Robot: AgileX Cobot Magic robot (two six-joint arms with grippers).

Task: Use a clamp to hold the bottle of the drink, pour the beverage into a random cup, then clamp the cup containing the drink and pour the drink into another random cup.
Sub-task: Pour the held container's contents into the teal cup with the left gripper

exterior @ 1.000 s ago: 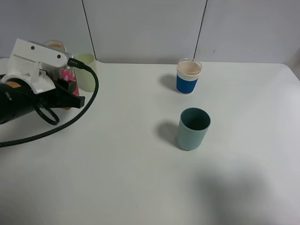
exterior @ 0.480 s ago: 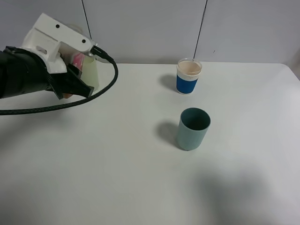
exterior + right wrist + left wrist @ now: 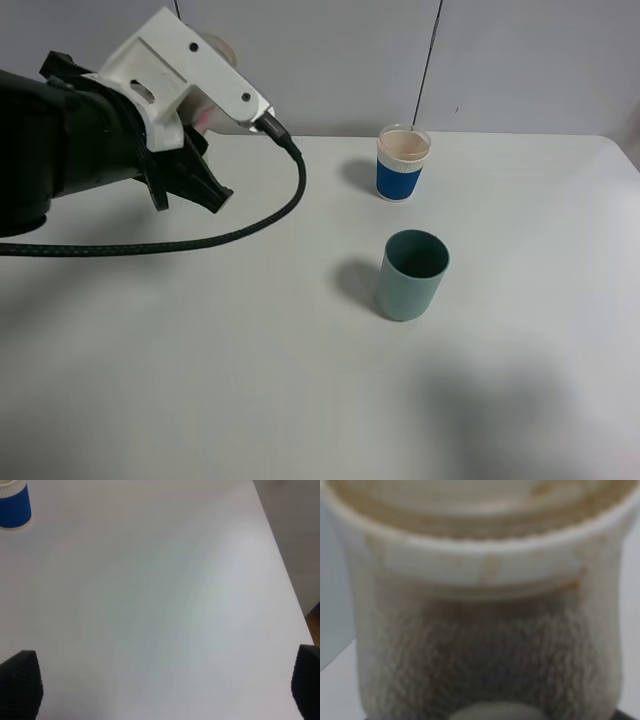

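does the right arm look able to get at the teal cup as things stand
Probably yes: the teal cup stands alone on the table, apart from the blue-banded cup; the left arm is raised at the far left, and the right pincer is open.

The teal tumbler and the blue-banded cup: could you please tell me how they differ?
The teal tumbler is plain grey-green; the blue-banded cup is whitish with a wide blue band. The teal tumbler's inside is dark, the blue-banded cup's pale. The teal tumbler stands nearer the camera, the blue-banded cup farther back. Both stand upright and apart on the white table.
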